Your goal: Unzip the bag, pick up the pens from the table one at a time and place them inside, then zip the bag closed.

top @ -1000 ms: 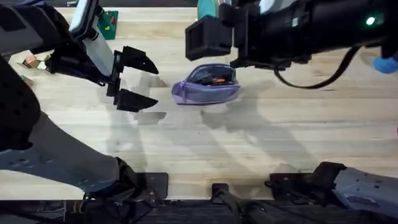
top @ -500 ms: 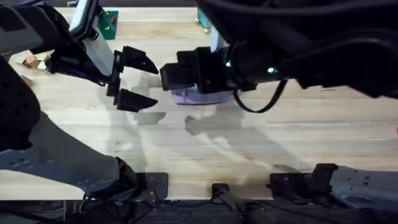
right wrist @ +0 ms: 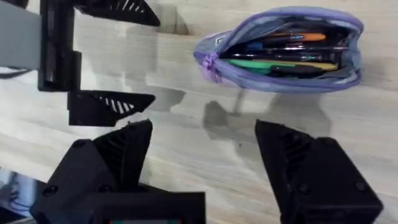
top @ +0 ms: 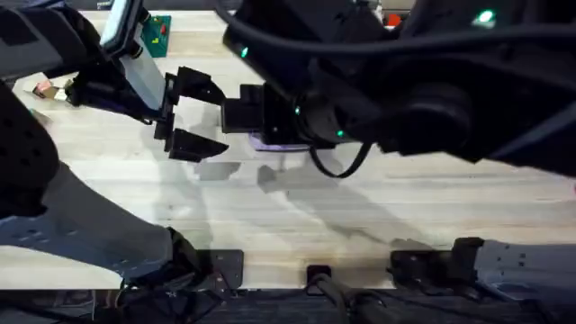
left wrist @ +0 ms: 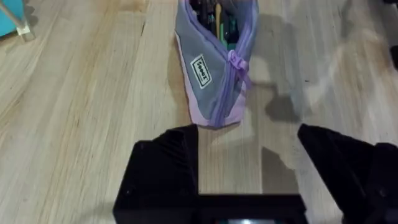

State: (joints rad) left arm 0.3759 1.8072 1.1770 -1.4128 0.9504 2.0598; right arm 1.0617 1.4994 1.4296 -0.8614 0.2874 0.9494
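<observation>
The lilac bag (right wrist: 280,78) lies on the table (right wrist: 186,124) with its zipper open. Several pens rest inside, among them a green pen (right wrist: 273,63) and a darker one (right wrist: 292,46). My right gripper (right wrist: 211,155) is open, just short of the bag, with nothing between its fingers. In the left wrist view the bag (left wrist: 208,68) points end-on, its zipper pull (left wrist: 235,60) partway along. My left gripper (left wrist: 249,158) is open and empty near that end, apart from it. From overhead, the left gripper (top: 193,112) is beside the right arm (top: 405,90), which hides nearly all of the bag (top: 270,141).
A green box (top: 157,31) stands at the back left, and small items (top: 43,88) lie at the left edge. A teal object (left wrist: 9,12) sits off to the side of the bag. Bare planks stretch toward the front of the table.
The right arm has swung left and come down under the overhead camera, now covering the bag that showed a second ago. The left arm has stayed still.
</observation>
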